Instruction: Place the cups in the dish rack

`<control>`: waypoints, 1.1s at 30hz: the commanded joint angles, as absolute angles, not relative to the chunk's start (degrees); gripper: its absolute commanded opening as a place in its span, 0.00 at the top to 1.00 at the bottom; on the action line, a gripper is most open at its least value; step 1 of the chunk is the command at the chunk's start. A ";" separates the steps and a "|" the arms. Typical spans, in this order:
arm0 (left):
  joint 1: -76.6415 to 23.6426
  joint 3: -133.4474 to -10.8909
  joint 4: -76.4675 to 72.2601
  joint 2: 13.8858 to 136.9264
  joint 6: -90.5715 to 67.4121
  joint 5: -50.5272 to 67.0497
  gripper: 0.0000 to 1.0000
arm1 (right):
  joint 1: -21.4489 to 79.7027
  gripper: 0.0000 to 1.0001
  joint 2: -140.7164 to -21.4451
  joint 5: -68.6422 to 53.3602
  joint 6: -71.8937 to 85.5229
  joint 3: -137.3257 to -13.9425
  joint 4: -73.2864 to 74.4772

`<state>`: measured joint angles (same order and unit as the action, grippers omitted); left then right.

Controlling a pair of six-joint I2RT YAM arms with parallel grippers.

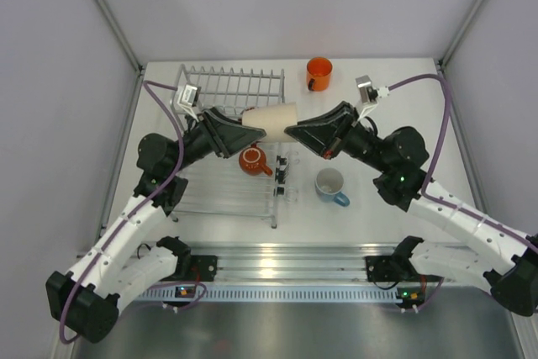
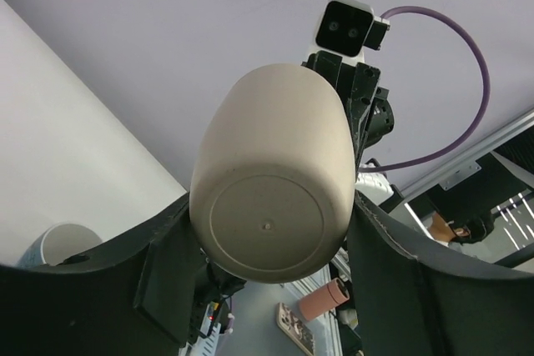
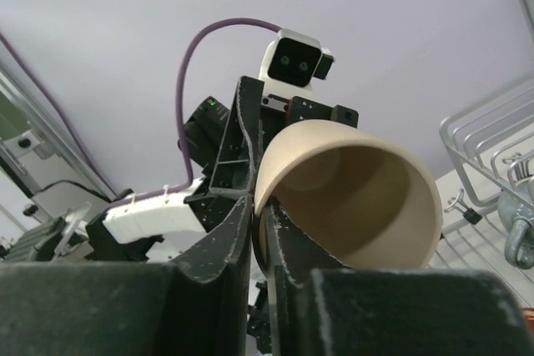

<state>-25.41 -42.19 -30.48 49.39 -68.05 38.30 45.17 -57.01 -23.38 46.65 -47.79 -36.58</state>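
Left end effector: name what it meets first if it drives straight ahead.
The grey-beige mug, held in the left end effector; just beyond it, probably the right end effector pinching the rim.

Robot lab cell: white panel walls point(image 1: 277, 6), aluminium rail point(image 1: 286, 260), purple cabling point(image 1: 443, 94).

**Both arms raised, grippers facing each other at the centre.**
Left gripper point(image 1: 245, 134) clasps the grey-beige cup point(image 1: 273, 117) near its base. Right gripper point(image 1: 292, 131) pinches the rim, one finger inside, one outside. Elbows bend outward and wrists point inward.
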 commanded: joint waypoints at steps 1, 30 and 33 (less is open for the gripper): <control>-25.66 -42.54 -35.25 48.96 -67.24 38.58 0.62 | 46.32 0.87 -56.51 -23.47 45.62 -47.11 -36.83; -25.49 -61.78 34.00 45.61 -25.58 -5.08 1.00 | 46.32 0.01 -48.87 -7.21 30.68 -54.67 -3.43; -25.49 -62.84 37.78 47.02 -22.95 -12.44 1.00 | 46.32 0.01 -47.99 -5.89 29.80 -54.32 -2.64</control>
